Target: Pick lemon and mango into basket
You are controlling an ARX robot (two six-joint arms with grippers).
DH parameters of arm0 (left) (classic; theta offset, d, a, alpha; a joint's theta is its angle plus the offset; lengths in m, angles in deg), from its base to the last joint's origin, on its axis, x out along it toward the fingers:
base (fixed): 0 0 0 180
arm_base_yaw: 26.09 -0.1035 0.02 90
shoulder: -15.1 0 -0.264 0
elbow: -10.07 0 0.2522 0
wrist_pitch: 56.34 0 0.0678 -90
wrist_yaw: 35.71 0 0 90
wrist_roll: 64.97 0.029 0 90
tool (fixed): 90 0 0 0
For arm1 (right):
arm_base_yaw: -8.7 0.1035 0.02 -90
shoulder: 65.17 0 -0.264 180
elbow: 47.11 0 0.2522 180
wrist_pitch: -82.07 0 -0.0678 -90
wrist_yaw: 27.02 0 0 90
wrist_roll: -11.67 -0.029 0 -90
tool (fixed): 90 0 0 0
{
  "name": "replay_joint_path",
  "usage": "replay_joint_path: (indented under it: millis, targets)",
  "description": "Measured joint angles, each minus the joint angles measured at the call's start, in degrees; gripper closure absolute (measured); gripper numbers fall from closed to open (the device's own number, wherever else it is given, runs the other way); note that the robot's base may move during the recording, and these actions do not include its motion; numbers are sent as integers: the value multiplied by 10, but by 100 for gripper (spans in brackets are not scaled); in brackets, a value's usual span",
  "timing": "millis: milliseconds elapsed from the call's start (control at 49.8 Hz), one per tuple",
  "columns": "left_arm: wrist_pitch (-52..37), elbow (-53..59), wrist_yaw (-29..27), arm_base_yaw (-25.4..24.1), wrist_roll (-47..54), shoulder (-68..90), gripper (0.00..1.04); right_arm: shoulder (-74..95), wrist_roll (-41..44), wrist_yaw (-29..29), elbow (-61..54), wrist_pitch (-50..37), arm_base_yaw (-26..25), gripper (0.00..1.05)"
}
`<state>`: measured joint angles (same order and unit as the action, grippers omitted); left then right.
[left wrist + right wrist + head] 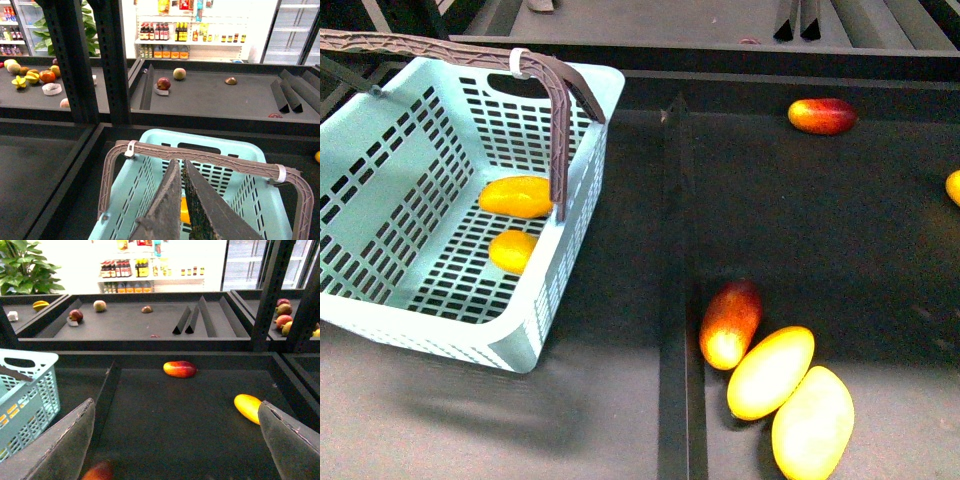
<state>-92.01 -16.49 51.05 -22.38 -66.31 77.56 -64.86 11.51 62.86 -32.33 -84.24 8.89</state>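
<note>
Saw mango [516, 196] and lemon [512, 250] inside basket [380, 160] from front; left end effector [182, 172] closed, right end effector [175, 425] spread wide.

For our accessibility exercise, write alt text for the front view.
A light teal basket with a brown handle holds a mango and a smaller lemon. To its right, on dark shelving, lie five more mangoes, two red-blushed.
</note>
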Motion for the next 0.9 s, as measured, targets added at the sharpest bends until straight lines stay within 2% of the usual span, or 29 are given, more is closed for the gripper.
replay_joint_path:
  millis: [40,100,361,442,903]
  targets:
    - [7,16,28,-21,3,-21,102,0,0,0,0,0,0,9]
    - [14,30,28,-33,3,-42,102,0,0,0,0,0,0,9]
    - [83,83,33,-35,5,-164,102,0,0,0,0,0,0,9]
    - [68,109,33,-35,6,-180,102,0,0,0,0,0,0,9]
    - [267,119,33,-35,7,-396,102,0,0,0,0,0,0,9]
